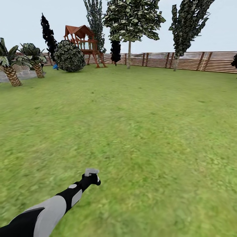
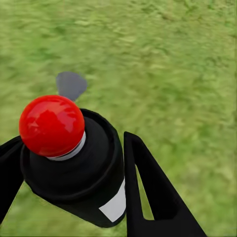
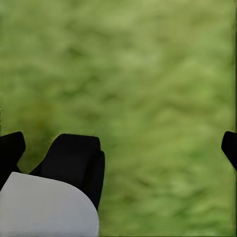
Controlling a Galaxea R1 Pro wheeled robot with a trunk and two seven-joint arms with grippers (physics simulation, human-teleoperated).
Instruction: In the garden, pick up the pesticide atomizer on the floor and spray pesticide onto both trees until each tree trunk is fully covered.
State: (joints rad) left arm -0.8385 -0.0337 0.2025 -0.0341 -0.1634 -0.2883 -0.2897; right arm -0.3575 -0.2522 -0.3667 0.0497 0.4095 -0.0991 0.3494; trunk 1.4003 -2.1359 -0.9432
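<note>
**Spray bottle in left gripper, open lawn ahead**

Item 1. Left arm (image 1: 49,210): reaching forward low over the grass (image 1: 148,131), black and grey segments showing in the head view. Its left gripper (image 1: 92,179) is pinching the spray bottle (image 2: 74,168), with a pale part of the robot's own wrist sitting on top at the arm's tip.

Item 2. Spray bottle, left wrist view: black body lying between the two black fingers (image 2: 153,187), both pressing against its sides. A glossy red ball cap (image 2: 52,125) is showing at its near end, a white label patch (image 2: 114,205) on the body, and a grey nozzle piece (image 2: 71,85) beyond the cap. Bottle is hanging clear above the grass.

Item 3. Right gripper (image 3: 118,143): fingertips standing far apart at opposite edges of the right wrist view, spread wide, a black and pale grey robot part and blurred grass between them.

Item 4. Two trees (image 1: 131,19) and (image 1: 189,23): standing far off at the wooden fence (image 1: 197,61), well apart from the robot, thin trunks showing below leafy crowns.

Item 5. Background: wooden playhouse (image 1: 82,39), round bush (image 1: 69,56), two short palms (image 1: 11,64) at the far left.
</note>
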